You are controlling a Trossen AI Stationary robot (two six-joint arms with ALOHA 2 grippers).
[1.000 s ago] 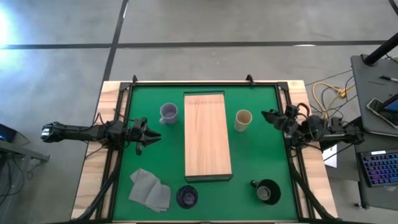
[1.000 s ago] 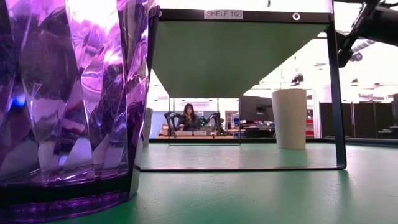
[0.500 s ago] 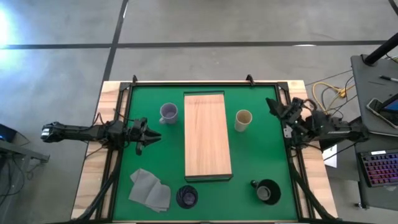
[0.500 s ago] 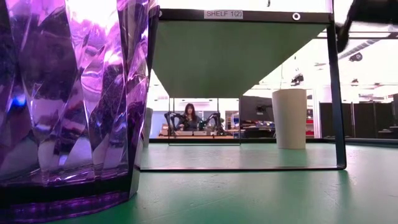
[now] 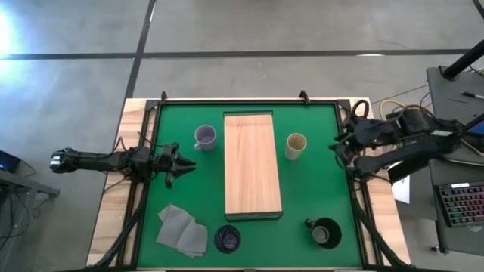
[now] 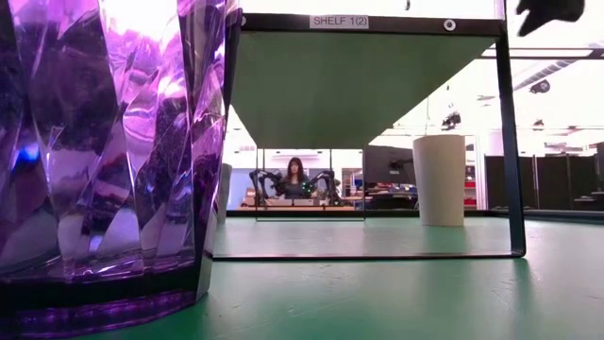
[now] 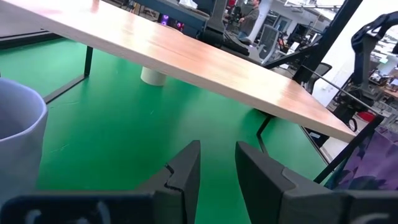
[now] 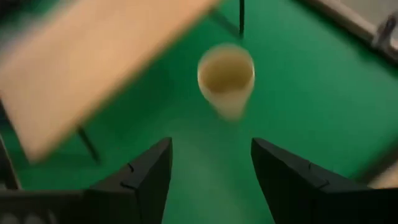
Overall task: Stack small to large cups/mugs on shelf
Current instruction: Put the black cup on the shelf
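Observation:
The wooden shelf (image 5: 253, 166) stands on thin black legs in the middle of the green mat. The lavender mug (image 5: 205, 137) stands left of it and the beige cup (image 5: 296, 146) right of it. The purple tumbler (image 5: 227, 239) and the black mug (image 5: 325, 233) stand near the near edge. My right gripper (image 5: 339, 143) hangs open above the mat, right of the beige cup (image 8: 226, 78), apart from it. My left gripper (image 5: 183, 165) waits by the left edge, its fingers (image 7: 186, 168) slightly apart, beside the lavender mug (image 7: 18, 143).
A grey folded cloth (image 5: 183, 230) lies at the near left corner. The tumbler (image 6: 104, 161) fills the left of the low view, and the shelf's black legs (image 6: 514, 142) frame the space under the board. A black frame (image 5: 140, 227) borders the mat. A person sits far behind the table.
My right arm has turned above the table's right edge, nearly leaving the top of the low view, and its gripper has tipped down toward the beige cup. The cups and the shelf have kept still.

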